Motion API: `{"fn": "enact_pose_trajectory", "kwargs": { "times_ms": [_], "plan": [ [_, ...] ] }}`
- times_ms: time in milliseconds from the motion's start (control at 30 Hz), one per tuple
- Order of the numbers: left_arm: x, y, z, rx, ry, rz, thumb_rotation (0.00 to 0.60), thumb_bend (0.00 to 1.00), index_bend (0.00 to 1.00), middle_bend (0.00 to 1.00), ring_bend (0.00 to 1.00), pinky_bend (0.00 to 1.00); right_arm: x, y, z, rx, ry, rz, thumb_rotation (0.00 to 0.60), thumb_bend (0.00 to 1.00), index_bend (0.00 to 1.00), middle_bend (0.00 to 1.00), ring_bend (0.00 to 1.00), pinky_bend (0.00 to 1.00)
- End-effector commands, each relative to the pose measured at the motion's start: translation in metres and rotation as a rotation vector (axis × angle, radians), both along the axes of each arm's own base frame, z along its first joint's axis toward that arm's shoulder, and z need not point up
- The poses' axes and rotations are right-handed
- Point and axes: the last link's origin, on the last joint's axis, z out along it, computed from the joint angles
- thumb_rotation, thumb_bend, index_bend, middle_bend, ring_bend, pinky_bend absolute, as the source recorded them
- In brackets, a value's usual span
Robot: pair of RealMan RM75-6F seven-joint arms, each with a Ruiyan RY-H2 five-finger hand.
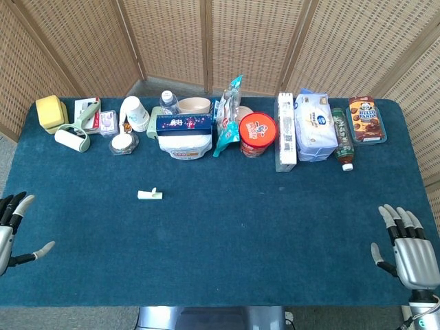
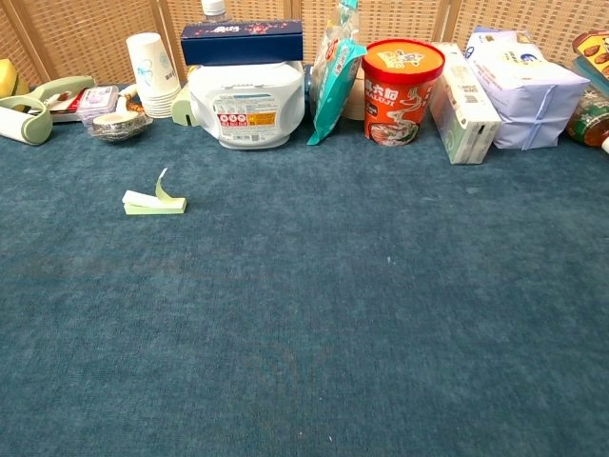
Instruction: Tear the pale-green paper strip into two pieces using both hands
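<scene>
Only partly in frame, left hand (image 1: 8,230) spreads empty fingers (image 1: 42,248).

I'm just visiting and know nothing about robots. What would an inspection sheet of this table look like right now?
Surface: blue cloth, flat, covers the table.
Job's things: paper strip lies left of centre, one end curled up, untouched, in one piece as far as shows.
Clutter: back row with lint roller, paper cups, white tub under a blue box, red noodle cup, tissue pack, cookie tray.
Hands: left hand and right hand at the near corners, fingers spread, holding nothing.
Cables: one below the right hand.
Surroundings: wicker screen behind.
</scene>
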Motion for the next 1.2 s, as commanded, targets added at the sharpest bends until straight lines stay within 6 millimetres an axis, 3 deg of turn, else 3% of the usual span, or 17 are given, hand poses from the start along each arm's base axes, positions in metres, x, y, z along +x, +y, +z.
{"fn": "enact_pose_trajectory", "kwargs": {
  "times_ms": [33, 300, 400, 467, 600, 700, 833, 900, 967, 1100, 1200],
  "plan": [
    [0.001, 0.001, 0.0, -0.002, 0.002, -0.003, 0.385, 0.12, 0.09, 0.07, 0.08, 0.06, -0.001, 0.0, 0.0, -0.001, 0.0, -0.001, 0.512, 0.48, 0.01, 0.1, 0.01, 0.08],
    [0.006, 0.012, -0.002, -0.026, 0.007, -0.024, 0.385, 0.12, 0.09, 0.09, 0.09, 0.06, -0.002, 0.002, 0.001, -0.006, -0.002, -0.006, 0.511, 0.48, 0.01, 0.1, 0.01, 0.08],
    [0.007, 0.021, -0.004, -0.046, 0.005, -0.027, 0.385, 0.12, 0.09, 0.17, 0.13, 0.07, -0.002, 0.003, 0.0, -0.005, -0.003, -0.009, 0.511, 0.48, 0.01, 0.1, 0.01, 0.08],
    [0.008, 0.026, -0.006, -0.058, 0.013, -0.034, 0.385, 0.12, 0.1, 0.24, 0.2, 0.16, -0.003, 0.003, 0.0, -0.005, -0.002, -0.011, 0.512, 0.48, 0.02, 0.1, 0.01, 0.08],
    [0.014, 0.042, -0.007, -0.07, 0.026, -0.064, 0.386, 0.12, 0.14, 0.5, 0.47, 0.59, -0.003, 0.003, 0.001, -0.008, 0.002, -0.02, 0.512, 0.48, 0.02, 0.1, 0.01, 0.08],
    [0.016, 0.056, -0.011, -0.092, 0.006, -0.077, 0.389, 0.12, 0.17, 0.66, 0.66, 0.75, -0.003, 0.004, 0.002, -0.01, 0.001, -0.026, 0.511, 0.48, 0.02, 0.1, 0.01, 0.08],
    [0.017, 0.076, -0.015, -0.1, 0.024, -0.113, 0.387, 0.12, 0.18, 0.88, 0.93, 0.89, -0.002, 0.004, 0.002, -0.01, 0.004, -0.026, 0.512, 0.48, 0.02, 0.1, 0.01, 0.08],
    [0.019, 0.085, -0.018, -0.108, 0.016, -0.135, 0.383, 0.12, 0.18, 0.94, 0.98, 0.93, -0.001, 0.003, 0.003, -0.012, 0.005, -0.023, 0.512, 0.48, 0.02, 0.1, 0.01, 0.08],
    [0.022, 0.094, -0.021, -0.122, 0.024, -0.156, 0.364, 0.12, 0.19, 0.97, 1.0, 0.96, -0.001, 0.003, 0.003, -0.015, 0.006, -0.02, 0.512, 0.48, 0.02, 0.1, 0.01, 0.08],
    [0.028, 0.107, -0.025, -0.147, 0.046, -0.187, 0.256, 0.12, 0.23, 1.0, 1.0, 0.97, -0.001, 0.003, 0.003, -0.014, 0.009, -0.023, 0.512, 0.48, 0.02, 0.1, 0.01, 0.08],
    [0.033, 0.116, -0.028, -0.172, 0.057, -0.204, 0.224, 0.11, 0.28, 1.0, 1.0, 0.97, -0.001, 0.003, 0.004, -0.015, 0.009, -0.026, 0.512, 0.48, 0.02, 0.1, 0.01, 0.08]
  ]
}}
